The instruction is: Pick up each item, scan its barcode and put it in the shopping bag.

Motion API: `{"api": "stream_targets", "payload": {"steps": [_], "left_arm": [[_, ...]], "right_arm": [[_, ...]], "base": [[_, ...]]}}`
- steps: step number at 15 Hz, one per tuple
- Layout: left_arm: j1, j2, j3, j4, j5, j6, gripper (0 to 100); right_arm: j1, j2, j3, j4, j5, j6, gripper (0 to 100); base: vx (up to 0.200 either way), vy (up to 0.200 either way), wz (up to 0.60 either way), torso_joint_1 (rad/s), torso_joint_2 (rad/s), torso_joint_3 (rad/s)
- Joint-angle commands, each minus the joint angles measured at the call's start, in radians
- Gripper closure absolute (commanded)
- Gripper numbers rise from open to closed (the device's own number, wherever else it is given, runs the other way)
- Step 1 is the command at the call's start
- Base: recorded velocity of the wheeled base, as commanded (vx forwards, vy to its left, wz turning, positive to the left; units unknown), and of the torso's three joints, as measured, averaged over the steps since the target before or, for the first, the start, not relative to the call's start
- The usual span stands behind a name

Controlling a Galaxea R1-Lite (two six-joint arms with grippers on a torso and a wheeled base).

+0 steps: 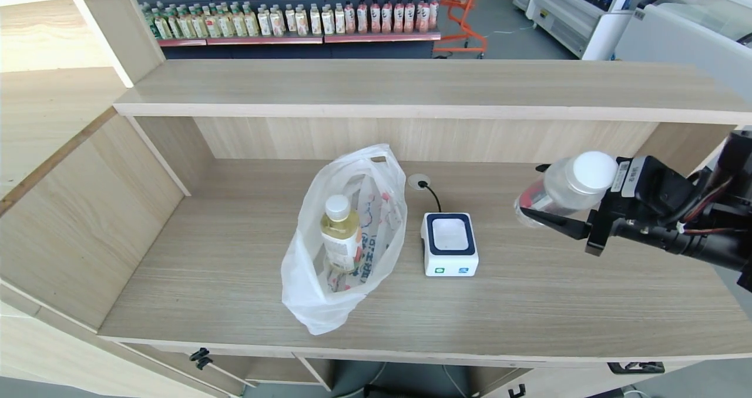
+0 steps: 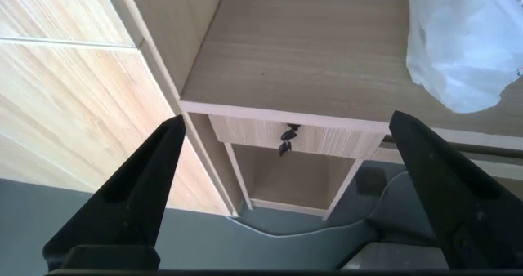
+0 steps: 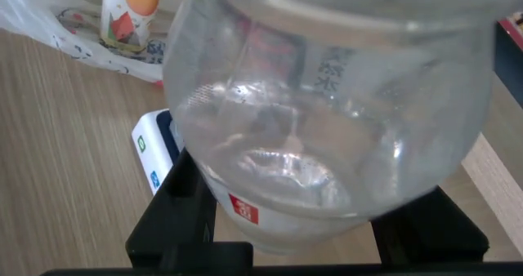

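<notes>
Clear bottle (image 3: 327, 121) in right tool (image 1: 531, 191), label (image 3: 245, 211) half-hidden

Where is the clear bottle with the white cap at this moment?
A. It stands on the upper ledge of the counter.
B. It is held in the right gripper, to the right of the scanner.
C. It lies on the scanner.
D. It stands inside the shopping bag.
B: the right gripper is shut on the clear bottle, in the air to the right of the scanner; the shopping bag holds a different, yellow bottle.
</notes>
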Motion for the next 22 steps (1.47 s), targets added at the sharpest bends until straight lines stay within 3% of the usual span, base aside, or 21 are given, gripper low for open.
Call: {"api": "stream_targets", "payload": {"steps": [1, 6, 17, 22], "left_arm": [[0.000, 0.000, 0.000, 0.000, 0.000, 0.002, 0], [0.000, 0.000, 0.000, 0.000, 0.000, -0.001, 0], [0.000, 0.000, 0.000, 0.000, 0.000, -0.001, 0], [0.000, 0.000, 0.000, 0.000, 0.000, -0.001, 0]], "right_arm": [[-0.001, 0.113, -0.039, -0.053, 0.026, 0.001, 100], [-0.004, 0.262, -0.166, -0.073, 0.086, 0.002, 100], [-0.003, 0.420, -0.209, -0.161, 0.107, -0.010, 100], [-0.001, 0.470, -0.248, -0.161, 0.127, -0.075, 100]], "base": [[0.000, 0.200, 0.00, 0.002, 0.00, 0.002], [0.000, 0.080, 0.00, 0.001, 0.00, 0.003], [0.000, 0.000, 0.00, 0.000, 0.00, 0.000], [0.000, 0.000, 0.00, 0.000, 0.00, 0.000]]}}
